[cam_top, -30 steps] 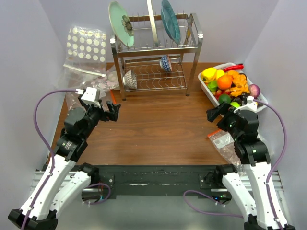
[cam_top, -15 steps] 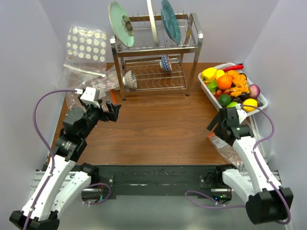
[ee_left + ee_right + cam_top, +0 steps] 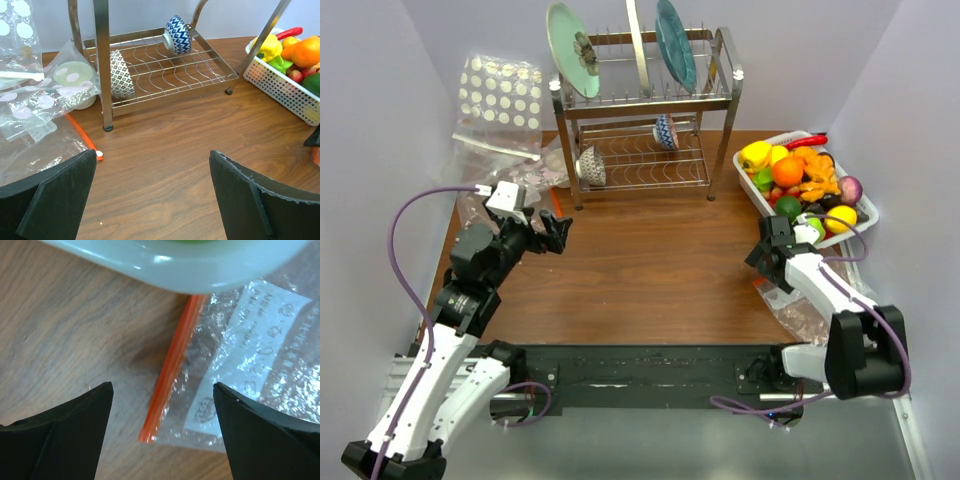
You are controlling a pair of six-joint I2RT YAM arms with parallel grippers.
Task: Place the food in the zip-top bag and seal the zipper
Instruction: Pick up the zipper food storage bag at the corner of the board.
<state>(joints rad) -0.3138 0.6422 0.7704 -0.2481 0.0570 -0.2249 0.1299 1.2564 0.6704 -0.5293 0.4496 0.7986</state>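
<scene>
Right claw (image 3: pixel 162 390): spread wide, pinching nothing, low over the near right part of the table (image 3: pixel 650 270). The zip-top bag (image 3: pixel 245 390) lies flat under it, mostly to the right of the claw's middle. In your right wrist view the zipper (image 3: pixel 172 365) runs up between the two fingers, on the bag's left edge. A white label (image 3: pixel 250 350) faces up just right of the zipper. Whether either finger touches the plastic: cannot tell.

Left claw (image 3: pixel 152 165): spread wide, holding nothing, over bare wood on the left, well apart from the zip-top bag. Left of it lies a second clear bag (image 3: pixel 35 150) with an orange edge strip, partly under a dotted bag (image 3: pixel 30 95).

White basket (image 3: pixel 285 92): just beyond the zip-top bag, on the right. The food (image 3: pixel 790 172) is heaped in it: orange, yellow and green pieces, a red one at the far end.

Dish rack (image 3: pixel 640 100): far centre. Three plates (image 3: pixel 570 50) stand upright on the top tier. Two patterned bowls (image 3: pixel 119 75) lie on their sides on the lower tier.
</scene>
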